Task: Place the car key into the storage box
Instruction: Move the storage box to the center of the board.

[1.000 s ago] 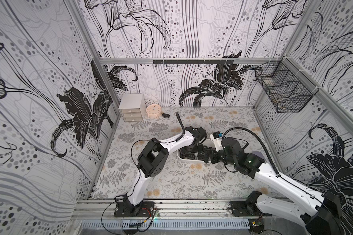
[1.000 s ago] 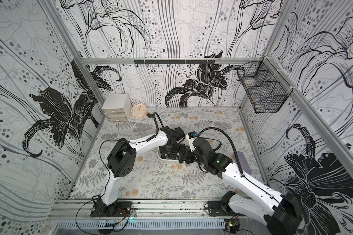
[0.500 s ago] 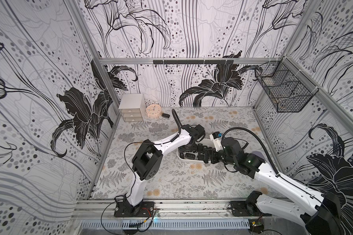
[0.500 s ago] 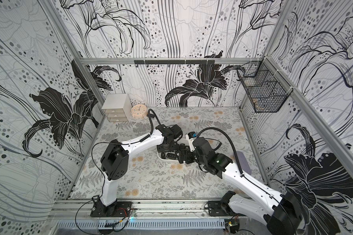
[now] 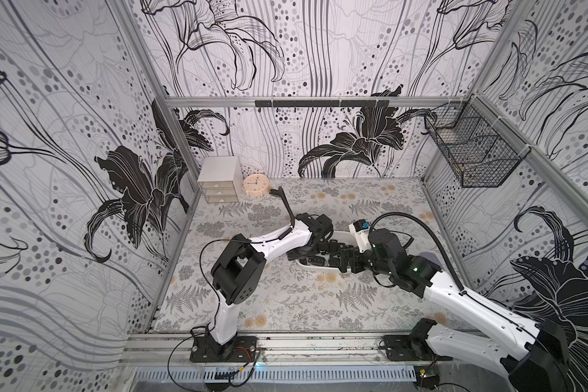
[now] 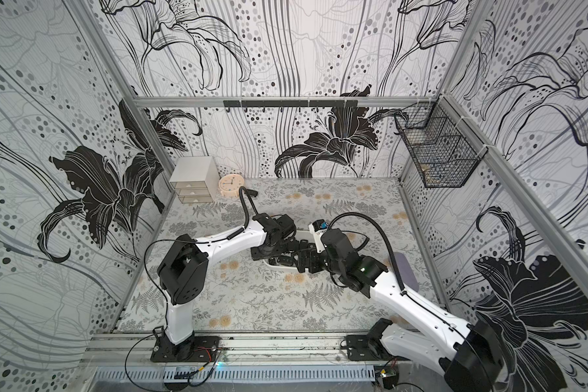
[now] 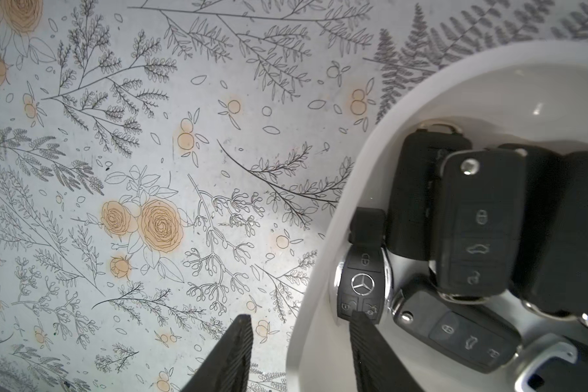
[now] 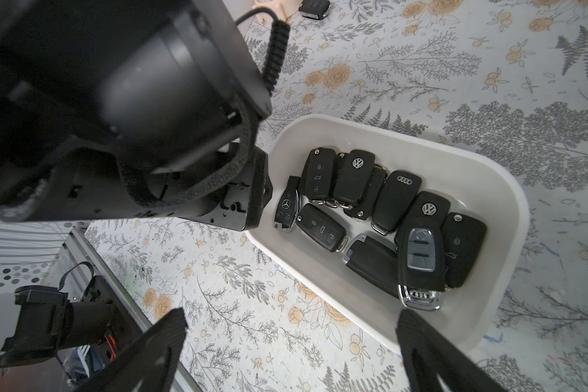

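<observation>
- The storage box [image 8: 455,163] sits mid-surface [image 5: 286,298], with about a dozen other black fobs [image 8: 398,200] lying side by side and overlapping inside it.
- In both top views the two wrists meet over the box and hide most of it. In the right wrist view the left arm's housing [image 8: 116,101] covers the box's end corner.
- At the back stand a small drawer cabinet [image 5: 219,180] and a peach clock [image 5: 256,186], with one loose fob [image 5: 273,192] just beside the clock. A wire basket [image 5: 472,149] hangs on the side wall, well apart.
- Left jaws: parted and released, straddling the box's end wall, which runs between the two fingers [image 7: 235,356]. One is outside over the surface. The other is inside, its tip over the button end of the car key [image 7: 362,283]; whether it touches cannot be told. Nothing is gripped.
- Right jaws: spread wide and empty above the box's near long side, one finger over the surface and the other over the box's edge.
- The car key, star badge up, lies flat on the box floor just beside the end wall. Its long axis runs along that wall, with the narrow black end towards the back of the surface.
</observation>
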### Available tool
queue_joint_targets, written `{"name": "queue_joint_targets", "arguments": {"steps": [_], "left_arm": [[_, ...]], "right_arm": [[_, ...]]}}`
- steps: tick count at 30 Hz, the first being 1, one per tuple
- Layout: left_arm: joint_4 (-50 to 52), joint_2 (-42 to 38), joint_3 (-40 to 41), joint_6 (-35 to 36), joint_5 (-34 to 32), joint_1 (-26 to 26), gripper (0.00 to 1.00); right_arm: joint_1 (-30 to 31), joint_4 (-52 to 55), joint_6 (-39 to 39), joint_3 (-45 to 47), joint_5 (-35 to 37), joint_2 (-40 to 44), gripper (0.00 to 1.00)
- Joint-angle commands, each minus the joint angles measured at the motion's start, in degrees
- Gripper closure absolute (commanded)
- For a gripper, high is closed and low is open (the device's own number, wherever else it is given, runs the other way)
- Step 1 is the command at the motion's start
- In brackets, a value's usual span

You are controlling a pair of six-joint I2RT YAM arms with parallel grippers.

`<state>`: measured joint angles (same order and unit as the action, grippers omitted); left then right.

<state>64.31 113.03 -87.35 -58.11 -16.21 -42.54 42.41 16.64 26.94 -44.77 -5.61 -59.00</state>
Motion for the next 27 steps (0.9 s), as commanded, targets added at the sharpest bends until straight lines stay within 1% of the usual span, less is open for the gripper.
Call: {"name": "queue_joint_targets", "arguments": {"steps": [1, 5, 13, 16, 22, 27], "left_arm": [[-1.29, -1.74, 2.31, -1.26, -1.12, 0.42, 0.56], [-1.79, -4.57, 6.45, -1.97, -1.63, 1.26, 0.65], [-3.79, -12.48, 16.48, -2.56, -1.65, 3.53, 0.66], [-4.74, -15.85, 20.43, -2.05, -1.29, 5.15, 0.66], [-5.72, -23.07, 27.79, 0.64, -0.21, 10.24, 0.66], [-5.73, -29.55, 32.74, 3.00, 1.64, 16.08, 0.66]], "right_arm": [[0.04, -0.46, -0.88, -1.66, -0.19, -1.00, 0.00], [0.10, -1.26, -0.83, -3.81, -0.46, -4.23, 0.00], [0.10, -2.86, -1.74, -10.84, -0.31, -13.67, 0.00], [0.11, -3.31, -1.89, -14.35, -0.12, -18.14, 0.00], [0.13, -4.07, -0.44, -21.74, 0.18, -26.94, 0.00], [0.19, -4.17, 0.72, -27.43, 1.33, -33.55, 0.00]]}}
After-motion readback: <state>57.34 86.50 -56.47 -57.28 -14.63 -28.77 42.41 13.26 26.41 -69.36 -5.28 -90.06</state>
